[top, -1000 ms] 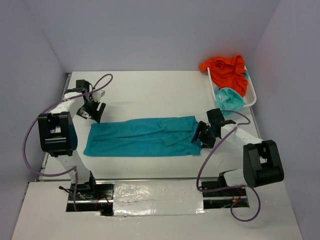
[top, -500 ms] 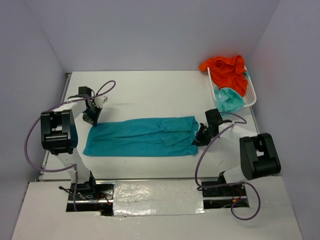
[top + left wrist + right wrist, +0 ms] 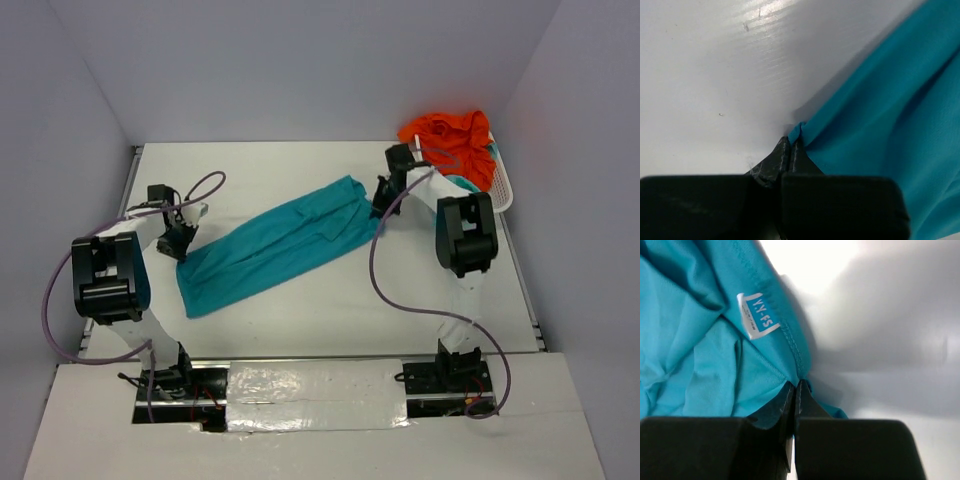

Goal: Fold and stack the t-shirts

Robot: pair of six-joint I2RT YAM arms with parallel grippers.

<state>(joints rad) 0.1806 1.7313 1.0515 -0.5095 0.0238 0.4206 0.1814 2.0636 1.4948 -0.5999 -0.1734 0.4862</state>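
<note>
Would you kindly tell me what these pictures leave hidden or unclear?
- Top view: the white basket is partly hidden behind the right arm; what lies under the orange shirt cannot be seen.
- Right wrist: the teal shirt has a label with small print too tiny to read.
- Left wrist: the teal shirt runs off the right edge.

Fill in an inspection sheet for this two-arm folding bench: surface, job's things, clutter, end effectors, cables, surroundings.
Surface: white table, a few small specks.
Job's things: teal blue cloth t-shirt lies diagonally, stretched between both arms; bright orange cloth t-shirt heaped on the white plastic mesh basket at far right.
Clutter: nothing seen.
End effectors: left end effector shut on the teal shirt's left edge; right end effector shut on its stitched edge, near a white label.
Cables: purple cables loop beside each arm.
Surroundings: pale walls on three sides; silver tape along the near edge.
</note>
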